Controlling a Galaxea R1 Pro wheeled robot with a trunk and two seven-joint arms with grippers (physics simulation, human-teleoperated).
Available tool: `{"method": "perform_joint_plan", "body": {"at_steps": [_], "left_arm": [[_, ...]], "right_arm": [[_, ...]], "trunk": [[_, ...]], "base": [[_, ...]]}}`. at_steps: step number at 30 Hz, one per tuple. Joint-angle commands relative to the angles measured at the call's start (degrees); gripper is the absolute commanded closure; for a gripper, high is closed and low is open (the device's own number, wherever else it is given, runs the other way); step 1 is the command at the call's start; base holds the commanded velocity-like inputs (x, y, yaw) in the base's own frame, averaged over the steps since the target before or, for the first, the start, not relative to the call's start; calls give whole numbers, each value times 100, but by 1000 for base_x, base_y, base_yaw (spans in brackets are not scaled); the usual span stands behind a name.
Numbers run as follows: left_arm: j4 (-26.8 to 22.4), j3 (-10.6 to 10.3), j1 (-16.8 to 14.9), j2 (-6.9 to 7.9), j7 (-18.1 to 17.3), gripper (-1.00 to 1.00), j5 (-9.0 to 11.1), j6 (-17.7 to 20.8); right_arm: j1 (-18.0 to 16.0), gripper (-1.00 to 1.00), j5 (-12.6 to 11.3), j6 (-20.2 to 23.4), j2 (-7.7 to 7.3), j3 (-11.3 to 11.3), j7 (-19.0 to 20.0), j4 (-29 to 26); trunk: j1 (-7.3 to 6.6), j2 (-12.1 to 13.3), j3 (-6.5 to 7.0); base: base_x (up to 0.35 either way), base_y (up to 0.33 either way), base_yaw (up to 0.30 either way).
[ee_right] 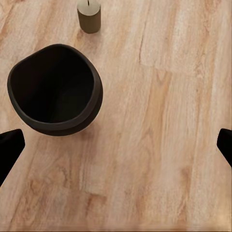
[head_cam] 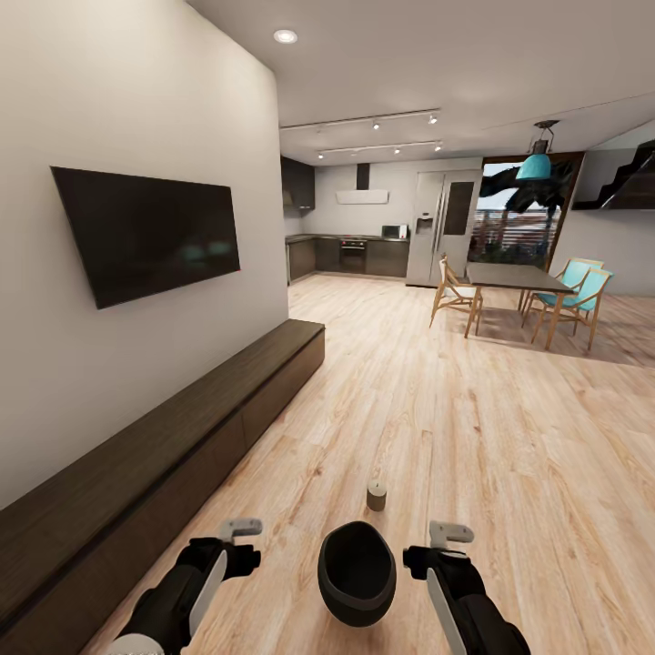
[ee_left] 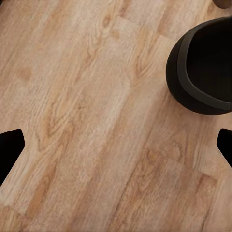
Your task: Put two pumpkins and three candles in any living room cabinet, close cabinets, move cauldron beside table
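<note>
The cauldron [head_cam: 357,573] stands upright on the floor [head_cam: 473,428] between the left gripper [head_cam: 238,537] and right gripper [head_cam: 437,546], both spread wide and empty, probably staged for pickup, one candle [head_cam: 377,496] just beyond it, the cabinet [head_cam: 164,455] apparently shut along the wall.

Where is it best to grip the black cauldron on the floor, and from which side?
Probably the flared rim of the cauldron, from above: it stands upright with its mouth open, and its round belly looks too wide. The right tool is open beside it.
</note>
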Motion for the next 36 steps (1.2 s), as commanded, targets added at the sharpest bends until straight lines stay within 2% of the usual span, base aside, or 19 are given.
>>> {"method": "perform_joint_plan", "body": {"at_steps": [1,4,8,11,12,14,20,36], "left_arm": [[12,-3,-12,-12,34,-100,36,-22],[33,-3,-17,-23,34,-100,38,-161],[45,2,-19,-19,17,-100,38,-259],[46,8,-17,-11,-2,-100,40,-276],[44,8,-15,-7,-12,-100,38,-280],[12,7,-11,2,-4,-100,31,-287],[10,9,-3,13,12,-100,25,-295],[49,-18,-2,19,-33,-100,-15,-280]], "right_arm": [[-16,-100,-2,185,8,-7,0,0],[-33,-100,-32,396,7,-10,66,7],[-91,-100,-312,568,-2,-12,279,54],[-367,-100,-426,751,-10,-19,330,406],[-535,-100,-448,831,-11,-17,338,682],[-712,-100,-471,908,-20,-20,347,993],[-867,-100,-477,983,-35,-18,352,1269],[-898,-100,-431,1001,-38,3,352,1321]], "trunk": [[0,-4,-7],[0,-4,-7],[0,-4,-7],[0,-4,-7],[0,-4,-7],[0,-4,-7],[0,-4,-7],[0,-4,-7]], "base": [[0,0,0],[0,0,0],[0,0,0],[0,0,0],[0,0,0],[0,0,0],[48,0,0],[200,0,0]]}}
